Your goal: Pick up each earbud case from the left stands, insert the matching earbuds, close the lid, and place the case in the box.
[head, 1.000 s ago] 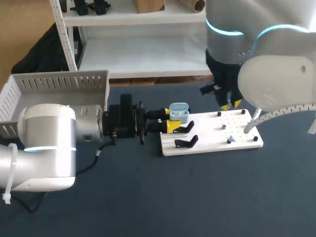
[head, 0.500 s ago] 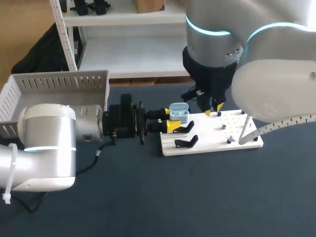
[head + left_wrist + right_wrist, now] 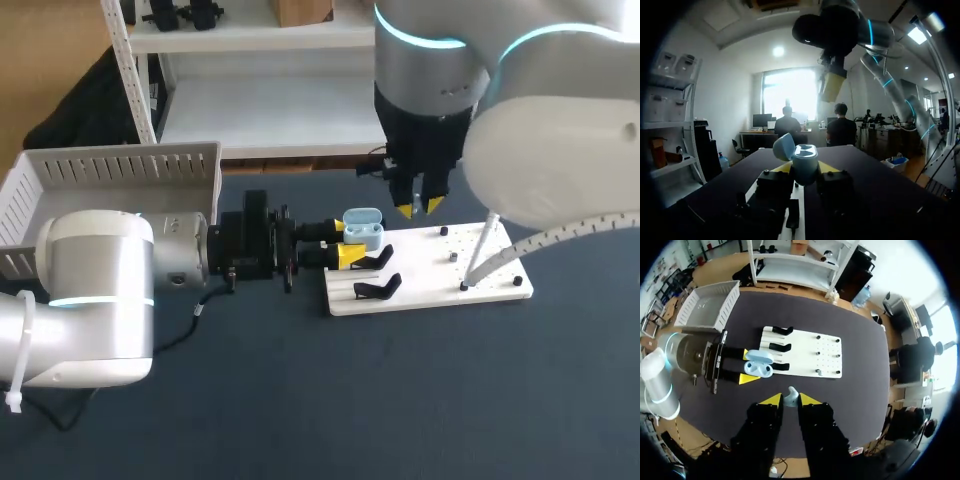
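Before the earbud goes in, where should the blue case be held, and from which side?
Grip the earbud case by its lower body's opposite sides, level from the left, as the left gripper does. Its lid stands open upward, so the top is free for the right gripper's earbud.

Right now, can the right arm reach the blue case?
Probably yes. The right arm, earbud in its jaws, hangs above the open case, nothing between. The left arm's jaws grip its sides, leaving the top free.

Left claw (image 3: 345, 242), right claw (image 3: 420, 208): both clamped.
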Action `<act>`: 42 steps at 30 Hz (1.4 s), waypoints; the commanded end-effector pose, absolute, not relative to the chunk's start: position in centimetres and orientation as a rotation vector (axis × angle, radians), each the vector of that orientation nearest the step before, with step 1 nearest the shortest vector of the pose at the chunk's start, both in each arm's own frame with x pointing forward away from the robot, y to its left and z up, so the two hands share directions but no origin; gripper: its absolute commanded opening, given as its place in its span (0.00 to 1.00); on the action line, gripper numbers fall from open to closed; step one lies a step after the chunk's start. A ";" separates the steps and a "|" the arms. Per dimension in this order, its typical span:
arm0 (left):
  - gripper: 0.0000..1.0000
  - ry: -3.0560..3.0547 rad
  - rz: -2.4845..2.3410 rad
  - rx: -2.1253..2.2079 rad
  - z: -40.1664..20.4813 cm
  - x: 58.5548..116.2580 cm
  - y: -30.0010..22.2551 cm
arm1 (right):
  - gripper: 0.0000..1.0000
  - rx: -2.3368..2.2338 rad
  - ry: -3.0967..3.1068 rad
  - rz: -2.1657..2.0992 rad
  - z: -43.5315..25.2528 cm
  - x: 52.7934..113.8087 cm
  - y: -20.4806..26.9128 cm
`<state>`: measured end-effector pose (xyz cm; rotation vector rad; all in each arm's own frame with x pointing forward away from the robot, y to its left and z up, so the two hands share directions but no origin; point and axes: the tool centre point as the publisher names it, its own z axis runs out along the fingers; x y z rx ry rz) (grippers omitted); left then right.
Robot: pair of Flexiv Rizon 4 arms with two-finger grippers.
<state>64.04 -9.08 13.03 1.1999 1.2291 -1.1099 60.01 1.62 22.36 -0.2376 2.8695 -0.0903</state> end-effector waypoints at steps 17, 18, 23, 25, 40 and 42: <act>0.00 1.226 -1.108 1.196 12.9 64.0 -9.1 | 0.00 0.022 2.907 -0.084 20.5 60.7 2.2; 0.00 1.226 -1.108 1.196 12.9 64.0 -9.1 | 0.00 0.022 2.907 -0.084 20.5 60.7 2.2; 0.00 1.226 -1.108 1.196 12.9 64.0 -9.1 | 0.00 0.022 2.907 -0.084 20.5 60.7 2.2; 0.00 1.226 -1.108 1.196 12.9 64.0 -9.1 | 0.00 0.022 2.907 -0.084 20.5 60.7 2.2; 0.00 1.226 -1.108 1.196 12.9 64.0 -9.1 | 0.00 0.529 2.945 -0.054 21.6 61.8 4.8; 0.00 1.226 -1.108 1.196 12.9 64.0 -9.1 | 0.00 0.594 2.956 -0.073 21.6 62.0 4.9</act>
